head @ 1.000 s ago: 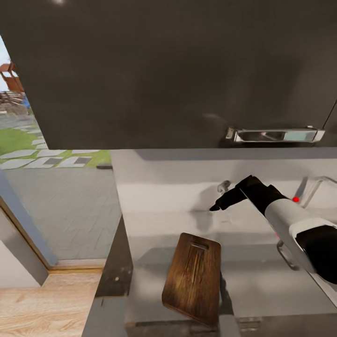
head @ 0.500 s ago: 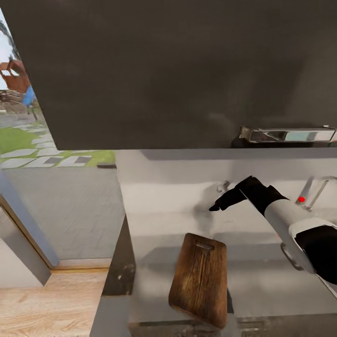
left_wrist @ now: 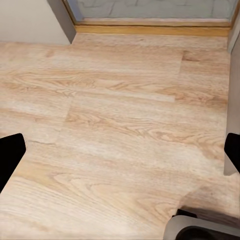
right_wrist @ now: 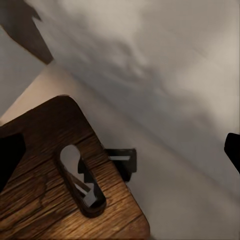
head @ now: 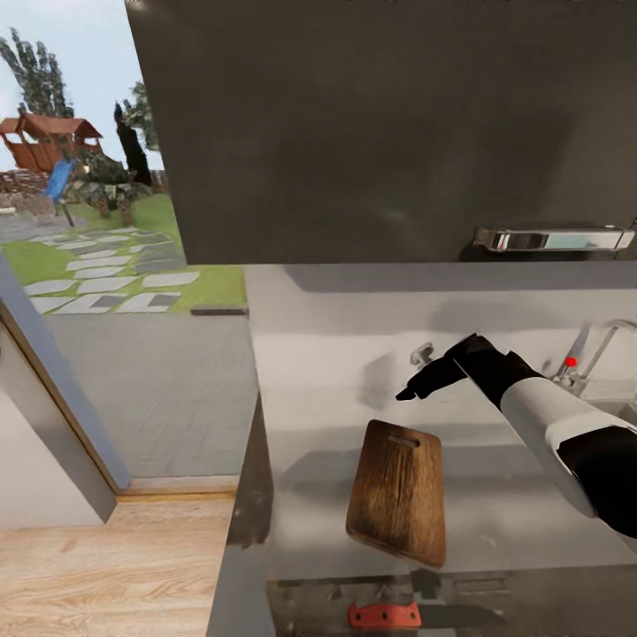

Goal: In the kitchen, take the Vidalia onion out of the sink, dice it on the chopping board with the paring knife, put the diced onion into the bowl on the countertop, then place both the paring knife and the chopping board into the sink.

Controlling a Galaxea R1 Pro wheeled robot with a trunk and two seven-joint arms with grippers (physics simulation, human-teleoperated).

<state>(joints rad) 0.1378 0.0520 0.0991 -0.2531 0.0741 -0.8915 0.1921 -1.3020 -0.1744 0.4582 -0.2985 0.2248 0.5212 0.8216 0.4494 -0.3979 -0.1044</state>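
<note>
Onion not in sight; board (head: 398, 491) lies flat on the table (head: 310, 398), slot handle toward the wall, ready for cutting, while the knife (head: 416, 615) rests at the front edge just beyond the board's near end, within easy reach. Right end effector (head: 416, 385) hovers empty above the board's far end, fingers apart, seemingly between steps. Left end effector (left_wrist: 120, 150) hangs open over the wood floor (left_wrist: 115, 125), holding nothing. Tap (head: 588, 354) marks the sink at right.

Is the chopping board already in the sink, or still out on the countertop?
Out. The chopping board lies flat on the countertop, left of the tap.
</note>
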